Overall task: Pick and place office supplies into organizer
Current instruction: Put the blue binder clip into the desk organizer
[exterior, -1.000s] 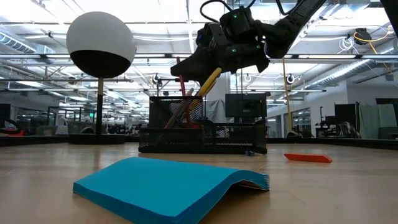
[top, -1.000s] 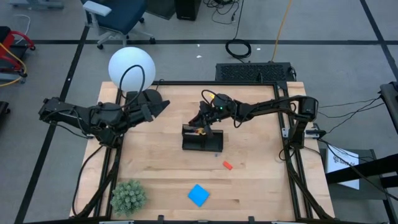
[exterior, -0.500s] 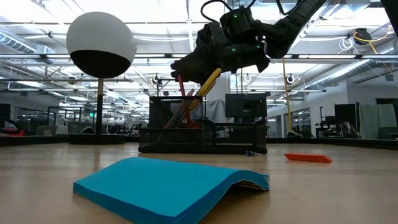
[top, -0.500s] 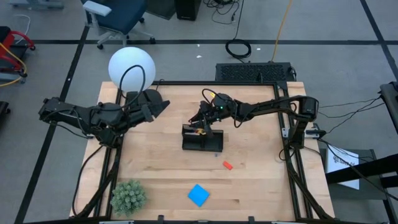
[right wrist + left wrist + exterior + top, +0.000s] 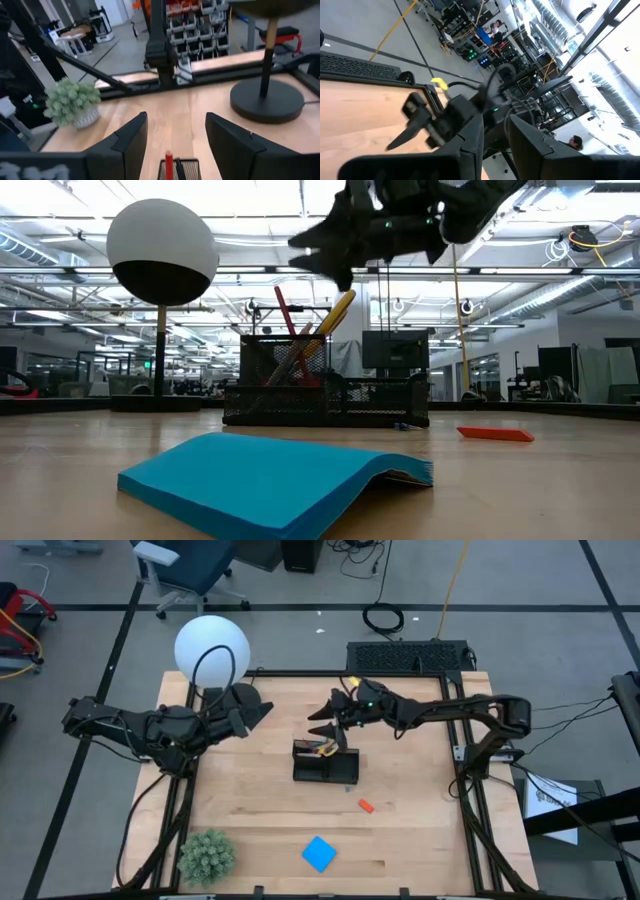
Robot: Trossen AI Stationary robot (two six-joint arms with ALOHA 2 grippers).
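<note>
my right end effector (image 5: 322, 722) hangs with its fingers spread and nothing between them. just below it sits the organizer (image 5: 325, 766) on the bench (image 5: 400, 840), with the yellow scissors (image 5: 335, 312) and a red pen (image 5: 284, 308) leaning upright in its tall compartment. the eraser (image 5: 366, 806) lies beyond the organizer, the blue pad (image 5: 320, 853) farther still. my left end effector (image 5: 262, 710) waits well off to the side; its fingers are partly open.

Overhead and table-level views share the organizer (image 5: 325, 766).
</note>
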